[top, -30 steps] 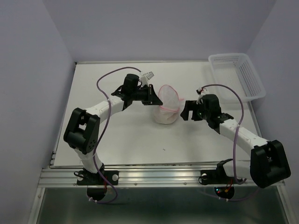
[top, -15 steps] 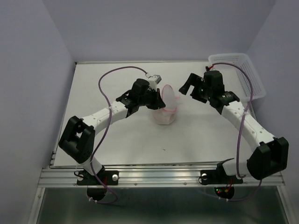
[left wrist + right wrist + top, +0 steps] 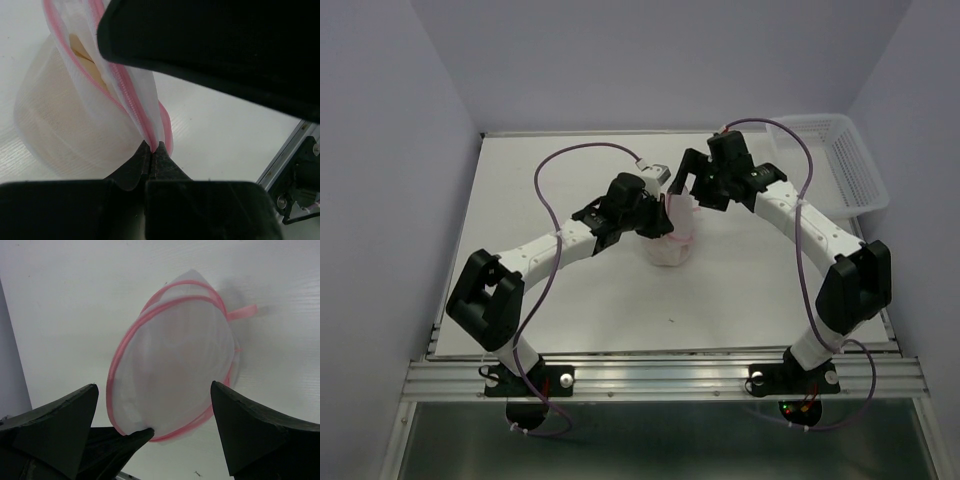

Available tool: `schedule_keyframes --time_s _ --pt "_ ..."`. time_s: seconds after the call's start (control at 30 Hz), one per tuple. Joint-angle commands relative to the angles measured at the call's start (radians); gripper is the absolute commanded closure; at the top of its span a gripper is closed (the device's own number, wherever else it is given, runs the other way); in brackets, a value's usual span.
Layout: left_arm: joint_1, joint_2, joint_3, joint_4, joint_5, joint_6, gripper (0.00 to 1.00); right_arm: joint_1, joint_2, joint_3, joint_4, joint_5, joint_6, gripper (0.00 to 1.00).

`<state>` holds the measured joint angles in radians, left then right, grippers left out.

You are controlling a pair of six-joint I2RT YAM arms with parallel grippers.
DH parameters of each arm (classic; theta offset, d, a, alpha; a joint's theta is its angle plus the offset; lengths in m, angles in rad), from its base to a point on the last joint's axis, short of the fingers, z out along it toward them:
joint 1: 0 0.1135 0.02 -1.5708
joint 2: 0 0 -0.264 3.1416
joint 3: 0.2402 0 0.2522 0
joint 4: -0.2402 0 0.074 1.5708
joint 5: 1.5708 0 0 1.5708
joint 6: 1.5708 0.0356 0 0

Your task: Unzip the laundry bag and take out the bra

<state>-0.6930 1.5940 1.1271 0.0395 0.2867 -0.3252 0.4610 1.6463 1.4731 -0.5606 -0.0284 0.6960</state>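
Observation:
The laundry bag [image 3: 670, 243], a white mesh pouch with pink zipper trim, stands in the middle of the table. My left gripper [image 3: 658, 222] is shut on its pink-trimmed edge, which the left wrist view shows pinched between the tips [image 3: 152, 148]. A tan piece, the bra [image 3: 82, 51], shows inside the part-open pouch. My right gripper [image 3: 692, 192] is open and empty, just behind and above the bag. In the right wrist view the bag [image 3: 175, 360] lies between and beyond the spread fingers [image 3: 65, 420], with no touch visible.
A white plastic lattice basket [image 3: 832, 160] stands at the table's back right corner. The left arm's purple cable [image 3: 582, 150] loops over the back left of the table. The left gripper's dark tip [image 3: 115, 440] shows low in the right wrist view.
My right arm has swung from the right of the bag round to its back and closed in over it, jaws open. My left gripper has kept its hold and shifted slightly right.

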Motion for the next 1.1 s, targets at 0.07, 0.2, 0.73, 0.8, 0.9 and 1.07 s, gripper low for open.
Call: schedule_keyframes --time_s 0.07,0.2,0.73,0.8,0.9,1.07 --pt "-0.011 -0.040 0.007 0.022 -0.021 0.031 1.00 0.030 0.038 0.119 -0.047 0.025 -0.009 0.00" --pt "-0.014 -0.029 0.014 0.017 -0.023 0.031 1.00 0.059 0.056 0.113 -0.053 0.065 -0.018 0.04" --pt "-0.019 -0.016 0.022 0.019 -0.024 0.012 1.00 0.068 0.047 0.081 -0.038 0.122 -0.013 0.99" --pt "-0.019 -0.012 0.026 0.017 -0.021 0.003 1.00 0.068 0.043 0.072 -0.019 0.108 -0.015 0.99" --pt "-0.019 -0.012 0.030 0.011 -0.015 -0.003 0.80 0.068 0.030 0.062 -0.006 0.108 -0.029 0.99" --pt "-0.019 -0.046 0.014 -0.001 0.002 -0.015 0.24 0.068 -0.008 0.035 0.014 0.142 -0.055 0.99"
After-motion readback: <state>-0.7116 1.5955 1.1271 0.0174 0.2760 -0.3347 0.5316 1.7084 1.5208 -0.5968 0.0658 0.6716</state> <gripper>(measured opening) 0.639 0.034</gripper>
